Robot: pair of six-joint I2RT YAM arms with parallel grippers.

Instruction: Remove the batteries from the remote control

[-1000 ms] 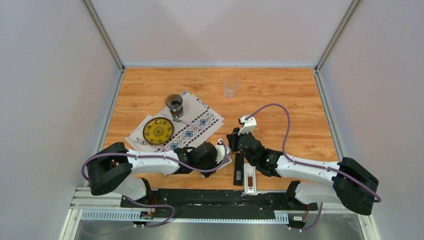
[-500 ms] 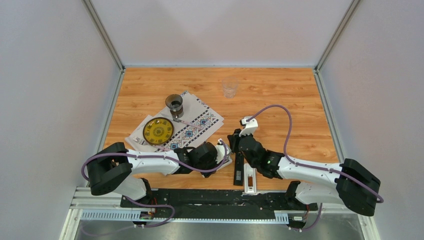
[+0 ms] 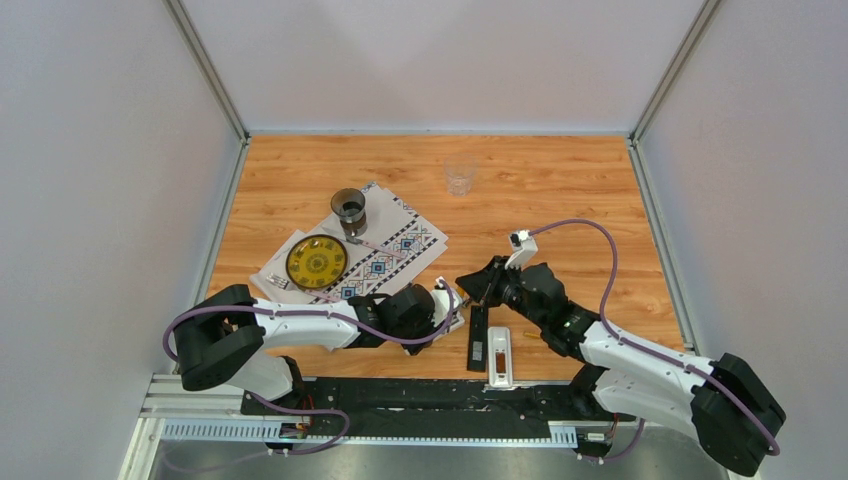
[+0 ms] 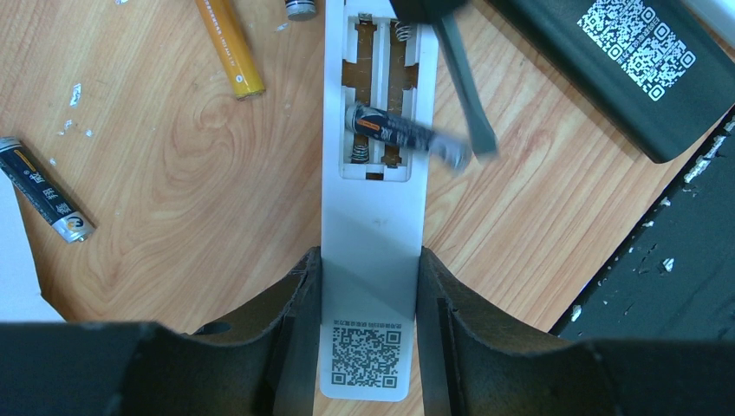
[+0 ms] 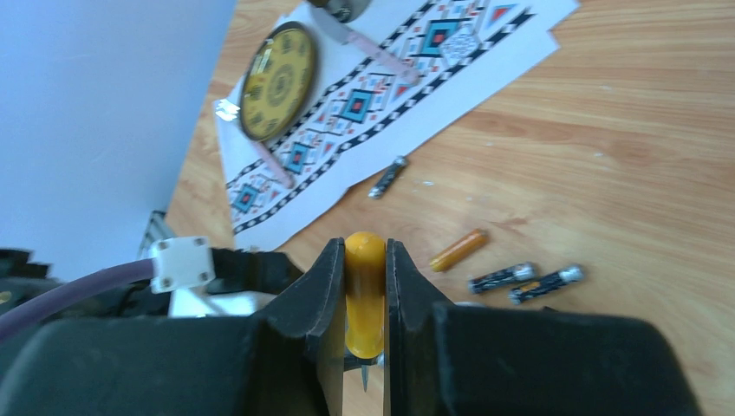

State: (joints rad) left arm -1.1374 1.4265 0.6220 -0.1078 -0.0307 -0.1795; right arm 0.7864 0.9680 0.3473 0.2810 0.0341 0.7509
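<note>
The left gripper (image 4: 368,260) has its fingers clamped on the lower body of the white remote (image 4: 371,217), pinning it flat to the wooden table (image 4: 173,225) so that prying cannot shove it away. Its battery bay is uncovered and faces up. One dark battery (image 4: 394,132) with an orange band lies askew across the bay, one end lifted over the remote's edge.

The right gripper (image 5: 364,247) is closed tight on the orange handle of a screwdriver (image 5: 365,295), whose dark blade reaches that raised end. The end is blurred, so contact is likely but not certain. Loose batteries (image 5: 501,277) lie on the table nearby, and a black remote (image 4: 607,61) lies just beside.
</note>
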